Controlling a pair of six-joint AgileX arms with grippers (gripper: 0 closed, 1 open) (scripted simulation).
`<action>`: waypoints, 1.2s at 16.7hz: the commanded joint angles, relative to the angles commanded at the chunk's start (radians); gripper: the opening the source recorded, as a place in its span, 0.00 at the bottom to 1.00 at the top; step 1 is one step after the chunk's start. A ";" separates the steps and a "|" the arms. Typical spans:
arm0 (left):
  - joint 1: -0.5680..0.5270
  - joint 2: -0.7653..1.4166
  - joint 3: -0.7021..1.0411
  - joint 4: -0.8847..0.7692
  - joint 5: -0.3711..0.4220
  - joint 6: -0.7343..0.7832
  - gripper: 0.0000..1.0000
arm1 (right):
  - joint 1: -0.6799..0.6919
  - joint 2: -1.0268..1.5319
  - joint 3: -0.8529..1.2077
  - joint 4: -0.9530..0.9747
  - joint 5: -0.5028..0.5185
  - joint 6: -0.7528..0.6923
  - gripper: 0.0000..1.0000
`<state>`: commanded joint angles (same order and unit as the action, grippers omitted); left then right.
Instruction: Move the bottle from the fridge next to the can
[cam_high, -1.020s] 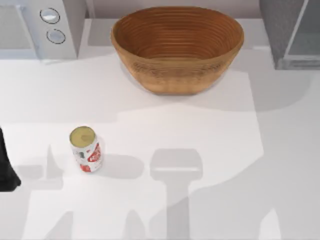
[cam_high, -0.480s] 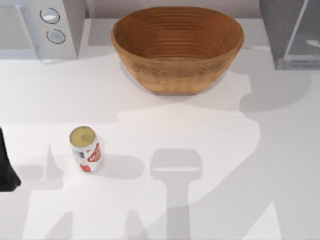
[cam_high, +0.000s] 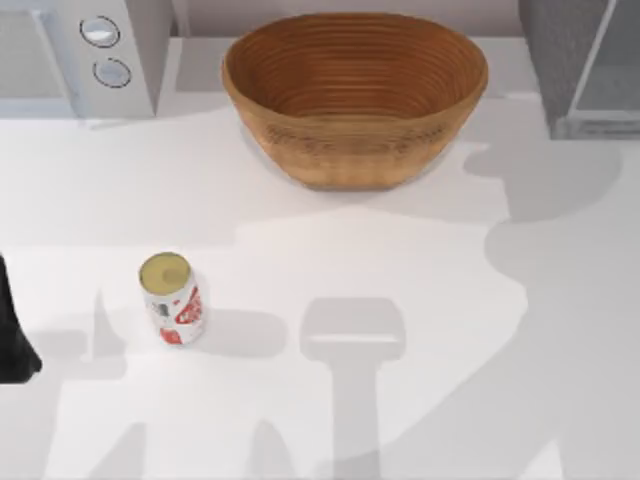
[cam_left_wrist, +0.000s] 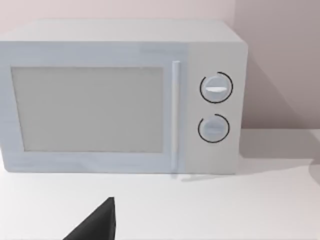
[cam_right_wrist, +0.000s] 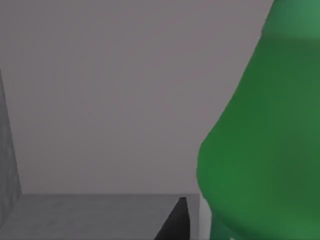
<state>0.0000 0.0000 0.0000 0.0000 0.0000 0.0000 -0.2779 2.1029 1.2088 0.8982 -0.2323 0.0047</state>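
Note:
The green bottle (cam_right_wrist: 260, 150) looms very close in the right wrist view, standing against the plain grey inner walls of the fridge (cam_right_wrist: 100, 100). A dark part of my right gripper (cam_right_wrist: 175, 222) pokes in just beside the bottle's base. In the top view the fridge (cam_high: 556, 60) stands at the back right corner. The white can (cam_high: 172, 298) with red markings stands upright on the table's left front. My left arm (cam_high: 12, 335) is parked at the left edge, to the left of the can.
A brown woven basket (cam_high: 355, 95) sits at the back centre. A light grey microwave (cam_high: 75, 55) with two round knobs (cam_left_wrist: 216, 88) stands at the back left, facing the left wrist camera. White table (cam_high: 400, 260) lies between the can and the fridge.
The large shadow on the table's right side has drifted back toward the fridge. The can, the basket and the left arm have stayed put.

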 joint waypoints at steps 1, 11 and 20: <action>0.000 0.000 0.000 0.000 0.000 0.000 1.00 | -0.008 -0.036 -0.065 0.021 -0.009 0.000 0.00; 0.000 0.000 0.000 0.000 0.000 0.000 1.00 | -0.061 -0.286 -0.471 0.174 -0.075 0.003 0.00; 0.000 0.000 0.000 0.000 0.000 0.000 1.00 | 0.170 -0.185 -0.428 0.244 0.151 0.015 0.00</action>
<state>0.0000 0.0000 0.0000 0.0000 0.0000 0.0000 -0.1081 1.9179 0.7811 1.1419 -0.0813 0.0197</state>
